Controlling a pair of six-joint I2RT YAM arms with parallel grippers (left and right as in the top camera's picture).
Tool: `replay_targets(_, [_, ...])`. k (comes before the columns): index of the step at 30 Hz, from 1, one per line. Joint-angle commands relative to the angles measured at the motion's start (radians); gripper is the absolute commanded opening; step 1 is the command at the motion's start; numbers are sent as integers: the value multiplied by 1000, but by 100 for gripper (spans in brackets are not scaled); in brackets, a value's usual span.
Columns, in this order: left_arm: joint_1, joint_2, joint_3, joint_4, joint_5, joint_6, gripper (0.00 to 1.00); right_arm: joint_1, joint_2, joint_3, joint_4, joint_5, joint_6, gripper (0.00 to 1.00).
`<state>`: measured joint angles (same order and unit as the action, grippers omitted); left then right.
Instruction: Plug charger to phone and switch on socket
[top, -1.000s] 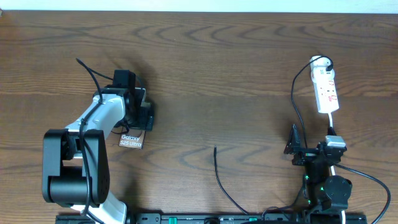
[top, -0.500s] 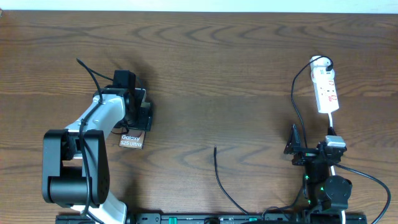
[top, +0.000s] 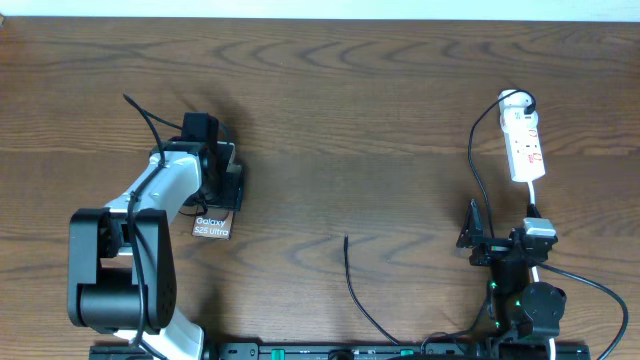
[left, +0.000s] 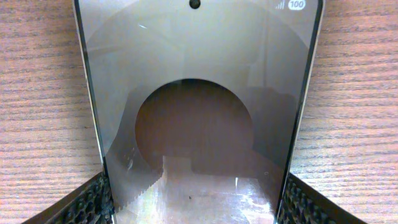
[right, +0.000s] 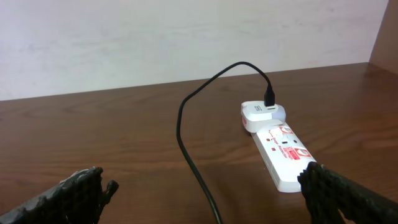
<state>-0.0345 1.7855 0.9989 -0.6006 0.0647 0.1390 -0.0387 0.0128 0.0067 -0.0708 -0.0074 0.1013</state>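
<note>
The phone (top: 212, 226) lies flat on the wooden table at the left, its white lettering showing beside my left gripper (top: 222, 180). In the left wrist view the phone's glossy face (left: 199, 93) fills the space between my fingers (left: 93, 202), whose pads lie against both long edges. The white socket (top: 524, 145) lies at the far right with a black lead plugged into its far end. The charger (top: 355, 290) cable runs to a free tip (top: 346, 239) at centre front. My right gripper (top: 503, 235) stands open just short of the socket (right: 286, 152), with the cable (right: 186, 146) passing beneath it.
A white adapter (right: 264, 112) sits at the socket's far end. A white cord (top: 590, 285) and thicker black arm cables run by the right arm's base. The left arm's white body (top: 160, 190) reaches over the table's left side. A pale wall lies beyond the far edge.
</note>
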Motion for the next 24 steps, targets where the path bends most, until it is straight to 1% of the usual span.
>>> replay_targets(1, [0, 25, -40, -11, -1, 9, 63, 8, -4, -1, -4, -3, -9, 99])
replay_targets(3, [0, 25, -40, -11, -1, 9, 59, 8, -4, -1, -4, -3, -9, 99])
replay_targets(4, [0, 25, -40, -11, -1, 9, 56, 8, -4, -1, -4, -3, -9, 99])
replay_targets(8, [0, 25, -40, -11, -1, 9, 37, 8, -4, -1, -4, -3, -9, 99])
replay_targets(10, [0, 25, -40, -11, -1, 9, 30, 8, -4, -1, -4, -3, -9, 99])
replay_targets(13, [0, 25, -40, -11, -1, 9, 14, 8, -4, -1, -4, -3, -9, 99])
replay_targets(15, [0, 25, -40, -11, -1, 9, 8, 8, -4, -1, -4, -3, -9, 99])
replay_targets(24, [0, 25, -39, -5, -1, 9, 7, 8, -4, -1, -5, -3, -9, 99])
